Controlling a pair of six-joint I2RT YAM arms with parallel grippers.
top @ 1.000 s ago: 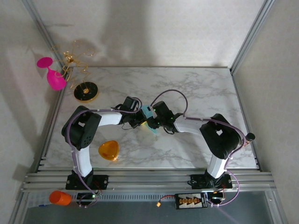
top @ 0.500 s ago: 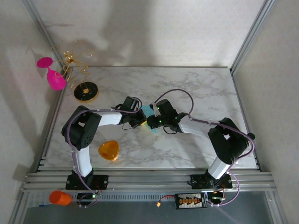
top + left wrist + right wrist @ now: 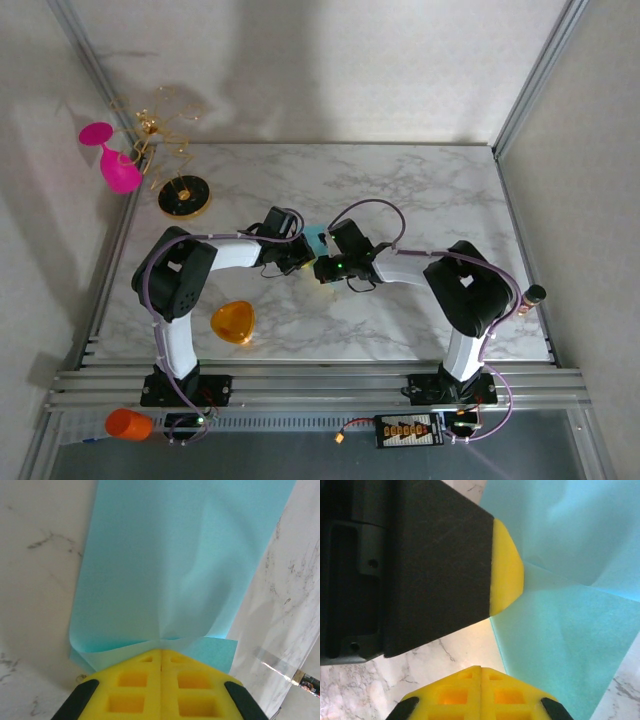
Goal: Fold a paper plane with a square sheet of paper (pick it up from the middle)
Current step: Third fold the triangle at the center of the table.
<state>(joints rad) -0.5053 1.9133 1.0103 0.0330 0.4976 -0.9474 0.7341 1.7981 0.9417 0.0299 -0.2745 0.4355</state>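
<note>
Left wrist shows the left claw (image 3: 161, 651) pinching the square sheet of paper (image 3: 175, 560) (creased); right claw (image 3: 481, 668) closed.

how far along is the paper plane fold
Early. Done: the paper already shows creases and a doubled-over edge. In hand: the left gripper pinches that edge; the right gripper is shut beside the paper, grip unclear. Left: no pointed nose or wings yet.

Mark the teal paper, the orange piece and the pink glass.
teal paper (image 3: 175, 565): left wrist view, flat middle of the sheet.
orange piece (image 3: 232, 321): top external view, its centre.
pink glass (image 3: 120, 173): top external view, its bowl.
</note>
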